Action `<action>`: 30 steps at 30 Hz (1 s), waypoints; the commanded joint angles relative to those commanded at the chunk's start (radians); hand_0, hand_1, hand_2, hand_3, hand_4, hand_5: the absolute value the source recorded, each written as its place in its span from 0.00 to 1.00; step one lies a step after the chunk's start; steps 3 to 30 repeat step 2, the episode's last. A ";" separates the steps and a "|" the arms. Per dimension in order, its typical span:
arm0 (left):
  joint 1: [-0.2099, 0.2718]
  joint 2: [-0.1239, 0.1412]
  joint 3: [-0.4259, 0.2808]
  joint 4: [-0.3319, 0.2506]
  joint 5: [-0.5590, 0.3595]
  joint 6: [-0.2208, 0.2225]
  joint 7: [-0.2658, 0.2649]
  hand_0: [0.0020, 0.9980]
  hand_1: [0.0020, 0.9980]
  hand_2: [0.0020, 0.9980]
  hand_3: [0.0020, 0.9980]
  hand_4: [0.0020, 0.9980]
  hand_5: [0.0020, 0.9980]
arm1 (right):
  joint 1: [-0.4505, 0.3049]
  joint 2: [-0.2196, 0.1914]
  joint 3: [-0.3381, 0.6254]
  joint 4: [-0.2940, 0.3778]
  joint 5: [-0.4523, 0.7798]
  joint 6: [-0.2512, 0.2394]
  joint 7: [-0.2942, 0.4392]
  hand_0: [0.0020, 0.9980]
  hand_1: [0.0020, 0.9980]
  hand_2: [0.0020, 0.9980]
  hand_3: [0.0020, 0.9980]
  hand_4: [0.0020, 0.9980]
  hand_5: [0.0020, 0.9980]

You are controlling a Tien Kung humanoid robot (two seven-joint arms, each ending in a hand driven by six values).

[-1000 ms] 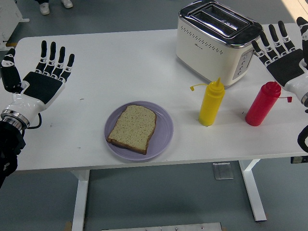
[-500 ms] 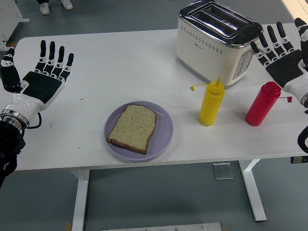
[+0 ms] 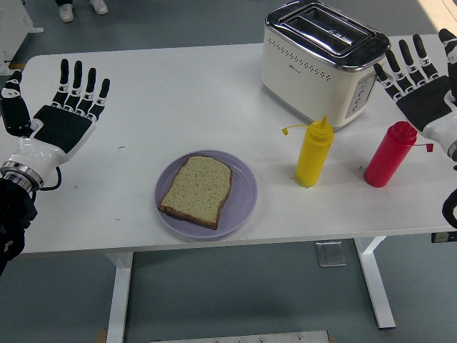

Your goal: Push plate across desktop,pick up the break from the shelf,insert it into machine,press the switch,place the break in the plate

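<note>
Two hands up, both empty. Head view: left hand (image 3: pixel 63 118) sits palm-up well left of the purple plate (image 3: pixel 244 187), fingers apart and straight, holding nothing, same pose as a second ago. Right hand (image 3: pixel 423 89) is just right of the toaster (image 3: pixel 314 61), fingers spread, nothing gripped; over the last second it has stayed in place. Bread slice (image 3: pixel 197 189) lies flat on the plate, which sits near the table's (image 3: pixel 178 93) front edge, left of the yellow squeeze bottle (image 3: pixel 314 153). Red squeeze bottle (image 3: pixel 389 153) stands right of the yellow one, just below the right hand. Both toaster slots look empty, no bread sticking out. No shelf visible anywhere.

Reading of it: nothing moved. With the slice already on the plate and both hands clear, this looks like the final step done or arms at rest. Can't tell whether the slice was toasted; its surface looks pale
</note>
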 joint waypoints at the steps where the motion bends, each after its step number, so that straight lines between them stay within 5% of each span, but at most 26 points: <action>1: 0.000 0.000 0.001 0.000 0.000 0.000 0.000 0.78 0.73 0.69 0.70 0.77 1.00 | -0.001 0.000 0.000 0.000 0.000 0.000 0.000 0.79 0.71 0.67 0.66 0.70 0.42; 30: -0.001 0.001 0.002 0.000 0.000 0.000 0.000 0.78 0.73 0.69 0.70 0.77 1.00 | -0.003 0.000 -0.001 0.000 -0.001 0.000 0.000 0.79 0.71 0.67 0.66 0.70 0.42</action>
